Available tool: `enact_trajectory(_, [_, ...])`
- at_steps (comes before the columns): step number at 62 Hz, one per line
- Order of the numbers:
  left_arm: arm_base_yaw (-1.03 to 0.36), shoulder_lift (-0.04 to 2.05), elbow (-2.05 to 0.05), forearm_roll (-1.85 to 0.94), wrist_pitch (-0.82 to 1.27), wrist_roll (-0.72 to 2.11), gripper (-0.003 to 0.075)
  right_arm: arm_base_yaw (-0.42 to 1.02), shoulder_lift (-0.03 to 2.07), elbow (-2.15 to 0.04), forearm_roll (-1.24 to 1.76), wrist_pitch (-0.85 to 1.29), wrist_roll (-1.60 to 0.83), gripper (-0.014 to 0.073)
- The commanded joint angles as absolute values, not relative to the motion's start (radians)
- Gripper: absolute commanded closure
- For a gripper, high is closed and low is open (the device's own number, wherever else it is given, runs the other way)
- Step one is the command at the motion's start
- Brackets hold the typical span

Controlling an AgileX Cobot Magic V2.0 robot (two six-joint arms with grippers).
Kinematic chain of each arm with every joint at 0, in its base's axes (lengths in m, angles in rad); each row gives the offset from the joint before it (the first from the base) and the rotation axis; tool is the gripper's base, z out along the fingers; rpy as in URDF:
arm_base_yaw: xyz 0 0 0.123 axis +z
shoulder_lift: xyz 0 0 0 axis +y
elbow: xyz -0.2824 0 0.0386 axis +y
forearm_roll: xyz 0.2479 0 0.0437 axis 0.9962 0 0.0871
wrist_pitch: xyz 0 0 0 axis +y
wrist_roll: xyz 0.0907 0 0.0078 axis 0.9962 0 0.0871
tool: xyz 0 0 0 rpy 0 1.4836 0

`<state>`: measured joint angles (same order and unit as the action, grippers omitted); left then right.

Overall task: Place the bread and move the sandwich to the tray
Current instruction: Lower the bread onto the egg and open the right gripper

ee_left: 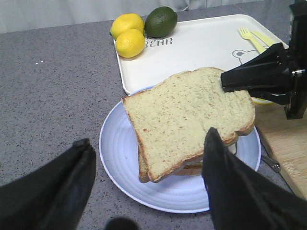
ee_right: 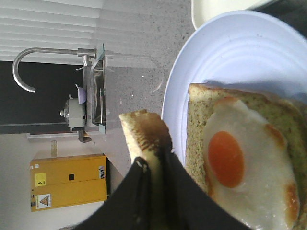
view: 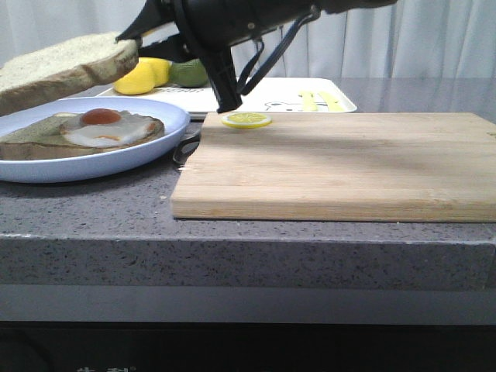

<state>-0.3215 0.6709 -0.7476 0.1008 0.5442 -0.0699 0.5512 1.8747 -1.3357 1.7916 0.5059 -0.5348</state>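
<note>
Step 1 in hand: right gripper (ee_left: 225,81) clamped on edge of bread (ee_left: 189,117), hanging just above egg slice (view: 77,133) on plate (view: 93,167). Left gripper (ee_left: 148,167) wide open, holding nothing, above plate. Next: lower square onto egg, release, then carry sandwich to tray (ee_left: 201,45) behind.

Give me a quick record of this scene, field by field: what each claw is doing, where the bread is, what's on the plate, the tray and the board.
right claw: shut on bread edge
bread: held in the air above plate, not yet set down
left claw: open, holds nothing
plate: bottom slice with fried egg
tray: two lemons, avocado, fork
board: lemon slice near its far edge
</note>
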Motion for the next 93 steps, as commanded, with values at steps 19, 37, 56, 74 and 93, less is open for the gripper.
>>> enact_trajectory(19, [-0.330,0.676,-0.783,0.103,0.464,-0.071,0.0248,0.553,1.836,-1.379,1.929,0.488,-0.464,0.0558])
enact_trajectory(37, [-0.330,0.676,-0.783,0.103,0.464,-0.071,0.0248,0.553,1.837,-1.379,1.929,0.487,-0.451,0.0558])
enact_trajectory(56, [-0.330,0.676,-0.783,0.103,0.464,-0.071,0.0248,0.553,1.837,-1.379,1.929,0.452,-0.406,0.0558])
enact_trajectory(74, [-0.330,0.676,-0.783,0.103,0.464,-0.071,0.0248,0.553,1.876,-1.379,1.929,0.505,-0.406,0.0558])
enact_trajectory(93, [-0.330,0.676,-0.783,0.103,0.464,-0.071,0.0248,0.552,1.879,-1.379,1.898,0.507,-0.425,0.0390])
